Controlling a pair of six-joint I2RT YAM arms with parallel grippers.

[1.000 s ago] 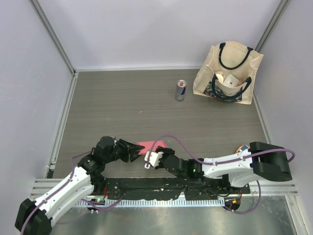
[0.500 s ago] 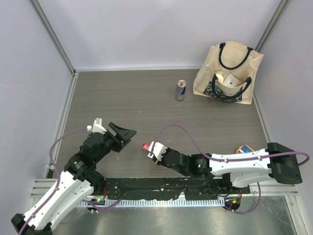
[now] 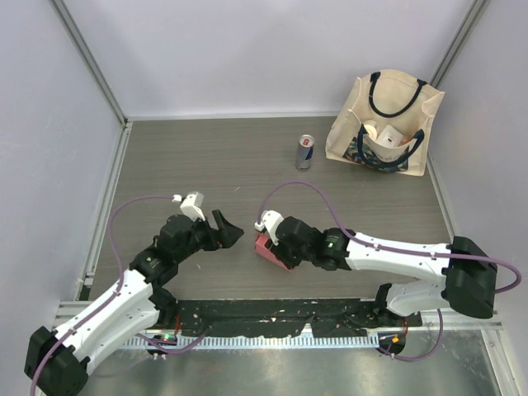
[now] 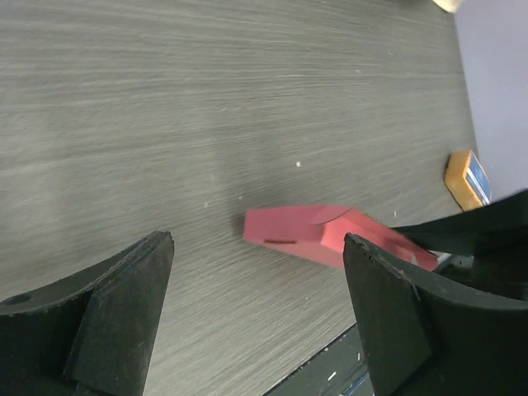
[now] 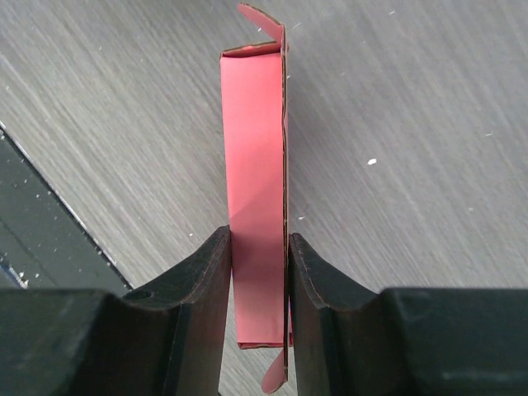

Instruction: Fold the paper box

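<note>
Since the earlier frame the left gripper [image 3: 228, 228] has let go and drawn back to the left, its jaws now wide and well apart from the paper box [image 4: 318, 233], while the right gripper [image 5: 258, 247] still holds the box at about the same place. The right gripper is narrow, pinching the pink-red box across its flat faces. The box is an opened-out sleeve with end tabs unfolded. Whether its lower edge touches the bench [image 3: 190, 157] cannot be told. The hand-over to a single gripper suggests a repositioning step, and the folding itself appears largely undone. The bench is grey wood-grain, enclosed by pale walls. At the far side stand a drink can [image 3: 305, 152] and a cream tote bag [image 3: 412, 107].
</note>
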